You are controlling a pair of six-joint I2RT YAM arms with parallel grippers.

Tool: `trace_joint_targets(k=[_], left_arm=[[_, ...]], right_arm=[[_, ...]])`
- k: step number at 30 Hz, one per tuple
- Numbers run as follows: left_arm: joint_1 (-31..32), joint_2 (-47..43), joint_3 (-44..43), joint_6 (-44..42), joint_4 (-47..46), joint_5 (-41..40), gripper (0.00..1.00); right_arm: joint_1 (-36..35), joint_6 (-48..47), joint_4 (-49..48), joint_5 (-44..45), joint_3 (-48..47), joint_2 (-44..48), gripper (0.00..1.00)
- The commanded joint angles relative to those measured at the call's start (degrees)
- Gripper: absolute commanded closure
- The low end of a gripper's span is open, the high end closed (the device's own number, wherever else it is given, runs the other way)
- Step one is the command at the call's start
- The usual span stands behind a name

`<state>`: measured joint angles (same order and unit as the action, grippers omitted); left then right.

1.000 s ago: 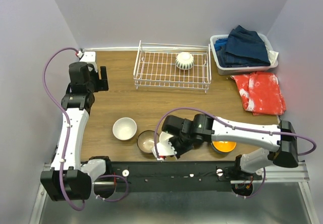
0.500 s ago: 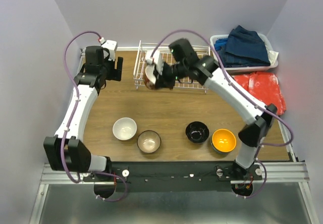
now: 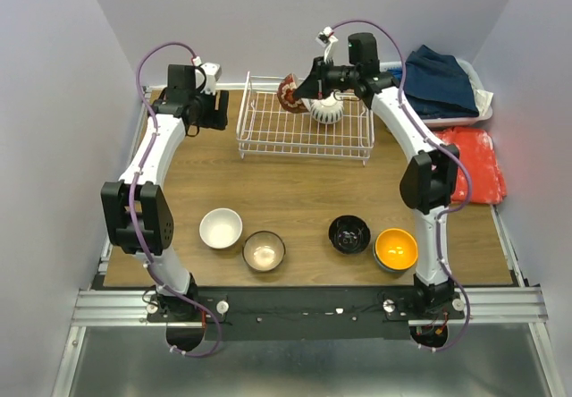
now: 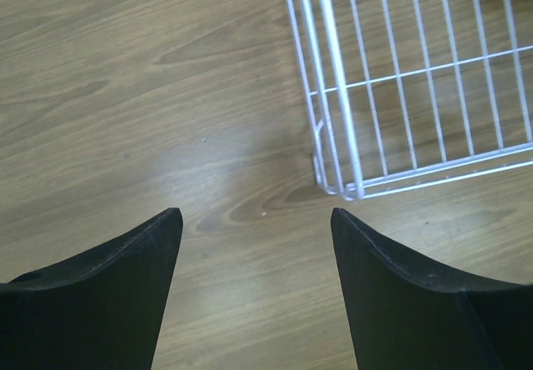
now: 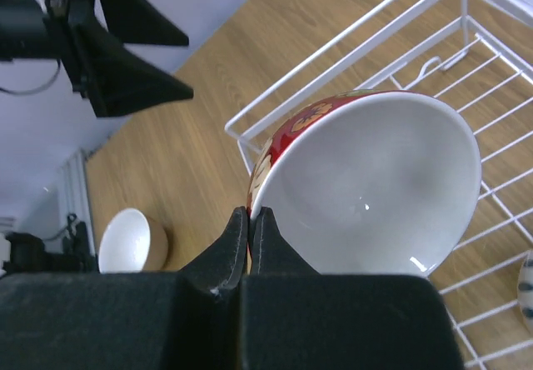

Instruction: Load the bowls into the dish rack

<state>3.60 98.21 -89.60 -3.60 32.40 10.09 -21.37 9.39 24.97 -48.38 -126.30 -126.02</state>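
My right gripper (image 3: 301, 88) is shut on the rim of a bowl, red outside and cream inside (image 3: 289, 94), held tilted above the far side of the white wire dish rack (image 3: 268, 133). In the right wrist view the fingers pinch that bowl (image 5: 375, 187) at its rim, over the rack (image 5: 350, 32). A white ribbed bowl (image 3: 327, 108) lies upside down in the rack. On the table stand a white bowl (image 3: 221, 228), a brown bowl (image 3: 264, 250), a black bowl (image 3: 349, 234) and an orange bowl (image 3: 396, 249). My left gripper (image 3: 218, 111) (image 4: 254, 220) hangs open and empty, left of the rack's corner (image 4: 346, 182).
A white plastic basket of blue clothes (image 3: 433, 84) stands at the back right, with a red cloth (image 3: 469, 160) in front of it. Grey walls close in the table on three sides. The arm bases sit on a rail (image 3: 304, 303) along the near edge.
My right arm swung from the near edge to the rack's left end and then over its far side, carrying the red bowl. My left arm moved toward the rack's left end.
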Motion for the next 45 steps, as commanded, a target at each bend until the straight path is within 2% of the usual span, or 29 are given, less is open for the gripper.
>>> trace_joint_targets(k=[1,4,9,13,20,36,45], left_arm=[[-0.08,2.06,-3.03,3.24,-3.49,7.58,0.19],[0.1,5.22,-7.06,3.42,-1.47,9.5,0.19],[0.18,10.06,-12.44,4.9,-0.05,10.21,0.19],[0.88,11.82,-14.02,5.0,-0.76,10.3,0.19],[1.76,16.39,-18.59,5.18,-0.5,10.39,0.2],[2.82,17.54,-17.1,3.86,0.91,10.22,0.22],[3.26,18.42,-17.45,3.95,0.73,10.22,0.22]], right_arm=[[2.64,17.31,-21.17,-10.68,-5.62,-5.28,0.99],[3.43,24.09,-30.67,-12.26,-7.72,-9.5,0.99],[4.67,29.8,-36.21,-10.95,-12.47,-16.27,0.99],[4.93,33.06,-40.87,-8.4,-10.99,-18.65,0.99],[4.93,33.59,-40.44,-4.62,-12.13,-21.81,0.99],[6.51,32.63,-39.21,-1.37,-14.59,-27.44,0.99],[7.21,31.84,-37.54,-0.14,-13.54,-27.62,0.99]])
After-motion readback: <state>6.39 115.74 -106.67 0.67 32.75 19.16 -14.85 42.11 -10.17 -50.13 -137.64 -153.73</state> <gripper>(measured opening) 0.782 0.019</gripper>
